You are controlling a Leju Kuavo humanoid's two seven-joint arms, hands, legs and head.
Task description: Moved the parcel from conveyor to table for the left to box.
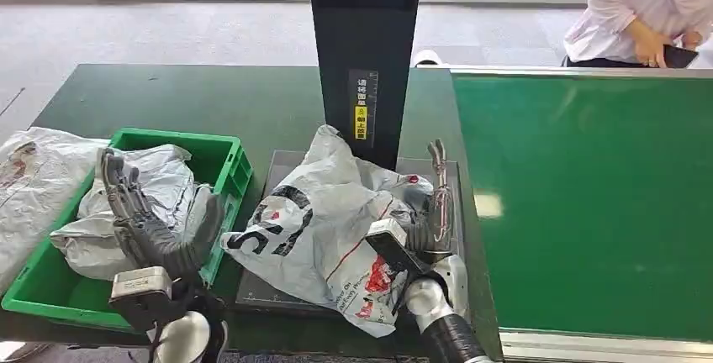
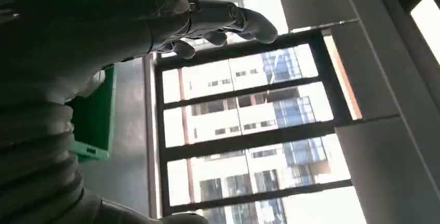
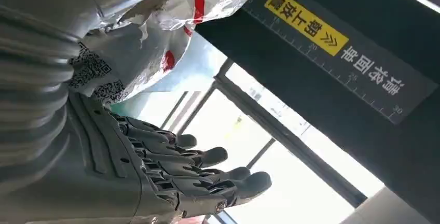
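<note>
A dark green table (image 1: 210,98) is standing before bright windows (image 2: 249,125), with a green conveyor (image 1: 588,203) running beyond the right hand's fingertips. A green bin (image 1: 227,161) is holding crumpled grey bags (image 1: 160,174) under the left hand (image 1: 139,212), whose fingers are spreading apart, gripping nothing. The parcel (image 1: 324,220) is lying on a dark tray (image 1: 282,165), touching the right hand (image 1: 433,212), whose fingers are extending straight, holding nothing.

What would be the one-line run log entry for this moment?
parcel: on grey tray beside green box | right hand: open, at parcel's side | left hand: open, above box | boxing: not done
</note>
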